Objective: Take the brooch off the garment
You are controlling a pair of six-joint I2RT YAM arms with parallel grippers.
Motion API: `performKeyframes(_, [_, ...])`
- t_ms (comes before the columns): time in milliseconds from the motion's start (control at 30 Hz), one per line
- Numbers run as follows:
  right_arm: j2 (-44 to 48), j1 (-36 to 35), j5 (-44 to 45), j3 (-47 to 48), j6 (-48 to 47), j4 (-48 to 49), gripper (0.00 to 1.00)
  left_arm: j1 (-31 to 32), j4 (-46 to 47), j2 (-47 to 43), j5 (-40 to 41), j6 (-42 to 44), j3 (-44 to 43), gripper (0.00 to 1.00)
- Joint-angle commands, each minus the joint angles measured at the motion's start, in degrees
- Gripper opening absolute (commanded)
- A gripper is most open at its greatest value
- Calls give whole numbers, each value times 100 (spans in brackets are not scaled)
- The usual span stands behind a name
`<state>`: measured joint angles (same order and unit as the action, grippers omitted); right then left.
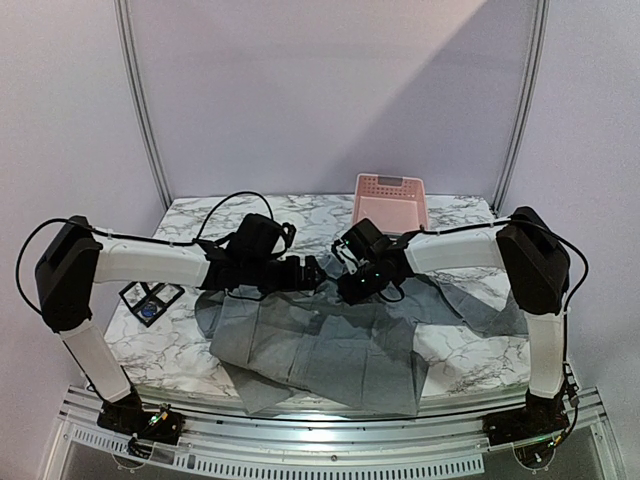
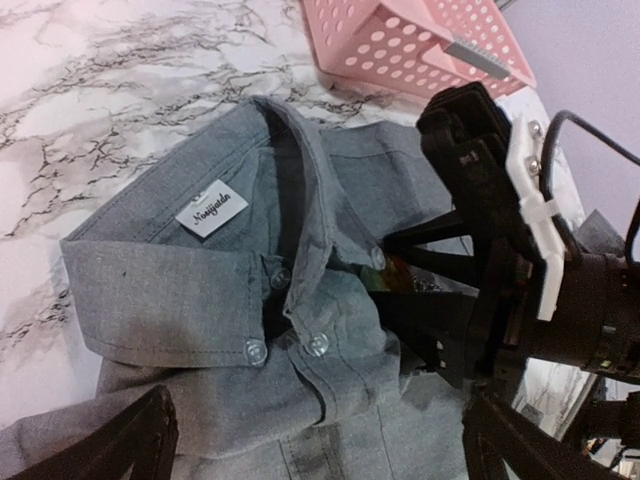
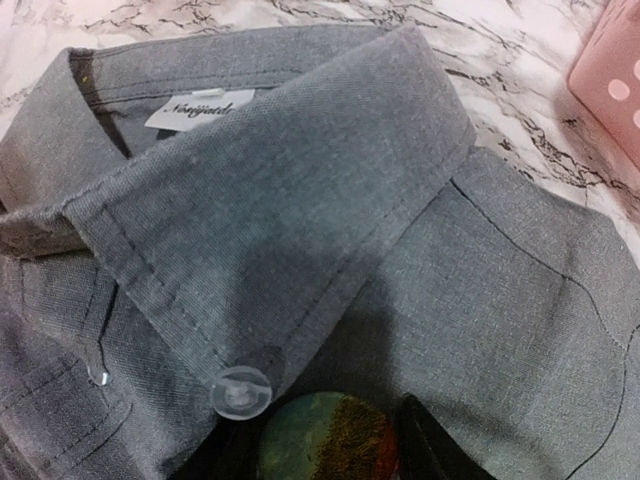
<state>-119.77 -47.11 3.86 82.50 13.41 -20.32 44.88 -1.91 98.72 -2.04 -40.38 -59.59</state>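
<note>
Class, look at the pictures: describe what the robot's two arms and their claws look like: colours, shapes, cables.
The left arm and right arm have white tubular links joined by boxy black joint housings. Thin black cables loop along both. The left claw and right claw are black and angular; a white bracket with screws sits on the right one.

The marble table (image 1: 460, 355) bears the grey garment (image 1: 330, 350), a pink basket (image 1: 392, 186) and a black square item (image 1: 150, 298).

One white marble-patterned tabletop (image 1: 175, 350) bears one soft grey cloth garment (image 1: 330, 350), one pink perforated plastic basket (image 1: 390, 203) and one flat black square object (image 1: 150, 300). The garment shows one round green-and-orange brooch (image 3: 325, 440), one white printed label (image 2: 212, 209) and four clear round buttons (image 2: 317, 343).
</note>
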Motion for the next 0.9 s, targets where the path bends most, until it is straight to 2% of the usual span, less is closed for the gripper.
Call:
performKeyframes(0, [-237,-52,-197,-48,244,-167,40,-98,67,55,-33,-10,-15,99])
performKeyframes(67, [-227,-47,-194,-62,369,-99,38,-103,83,51,-62,10,-30,100])
performKeyframes(300, [144,225,-546,-470,878,458,43,-120,402,410,-525,102,-315,100])
performKeyframes(433, [555,479,-916,-930,1091,946,42,-120,859,800,-697,4,-505,93])
performKeyframes(567, [900,659,-907,-1281,1344,1224,42,-120,643,1206,-461,118,-921,91])
performKeyframes(733, [1211,706,-692,-1527,1453,1363,41,-111,235,1641,-82,373,-1524,96])
performKeyframes(867, [1447,707,-489,-1593,1467,1364,44,-107,-126,1963,-62,474,-1857,94])
